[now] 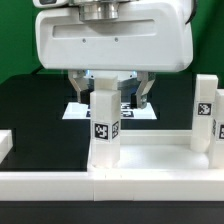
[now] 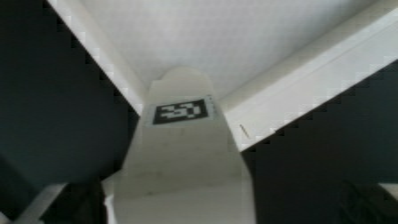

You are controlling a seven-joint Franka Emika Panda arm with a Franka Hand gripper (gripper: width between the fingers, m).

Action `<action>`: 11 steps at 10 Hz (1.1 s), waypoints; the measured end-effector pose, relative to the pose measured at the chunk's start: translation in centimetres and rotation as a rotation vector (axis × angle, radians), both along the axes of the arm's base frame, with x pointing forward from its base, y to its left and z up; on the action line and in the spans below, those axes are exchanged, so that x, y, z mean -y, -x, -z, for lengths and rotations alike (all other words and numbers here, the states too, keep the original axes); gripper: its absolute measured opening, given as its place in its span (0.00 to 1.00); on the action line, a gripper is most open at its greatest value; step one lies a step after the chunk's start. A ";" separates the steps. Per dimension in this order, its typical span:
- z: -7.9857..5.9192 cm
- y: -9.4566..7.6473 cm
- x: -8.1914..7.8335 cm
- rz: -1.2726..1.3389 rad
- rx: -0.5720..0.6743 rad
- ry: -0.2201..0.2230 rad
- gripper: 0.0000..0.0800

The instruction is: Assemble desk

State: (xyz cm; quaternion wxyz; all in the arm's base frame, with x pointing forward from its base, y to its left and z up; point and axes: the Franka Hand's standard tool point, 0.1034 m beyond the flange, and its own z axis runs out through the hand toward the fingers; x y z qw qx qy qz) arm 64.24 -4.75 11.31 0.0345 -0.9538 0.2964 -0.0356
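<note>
My gripper (image 1: 110, 92) is open around the top of a white block leg (image 1: 103, 135) with a black-and-white tag, and the leg stands upright. The leg's foot rests at a near corner of the white tray-like desk top (image 1: 160, 150). In the wrist view the leg (image 2: 178, 160) runs from my gripper (image 2: 178, 216) down to the desk top (image 2: 231, 40), beside its raised rim. My fingertips are mostly hidden there. A second tagged leg (image 1: 203, 110) stands upright at the desk top's corner on the exterior view's right.
A long white rail (image 1: 50, 185) runs along the front, with a white end piece (image 1: 5, 145) on the exterior view's left. The marker board (image 1: 80, 110) lies on the black table behind my gripper.
</note>
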 end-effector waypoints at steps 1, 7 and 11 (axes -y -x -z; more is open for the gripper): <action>0.0 0.0 0.0 0.018 -0.001 -0.002 0.78; 0.2 0.3 0.8 0.333 -0.020 -0.022 0.37; -0.2 0.5 1.3 1.083 -0.116 -0.175 0.37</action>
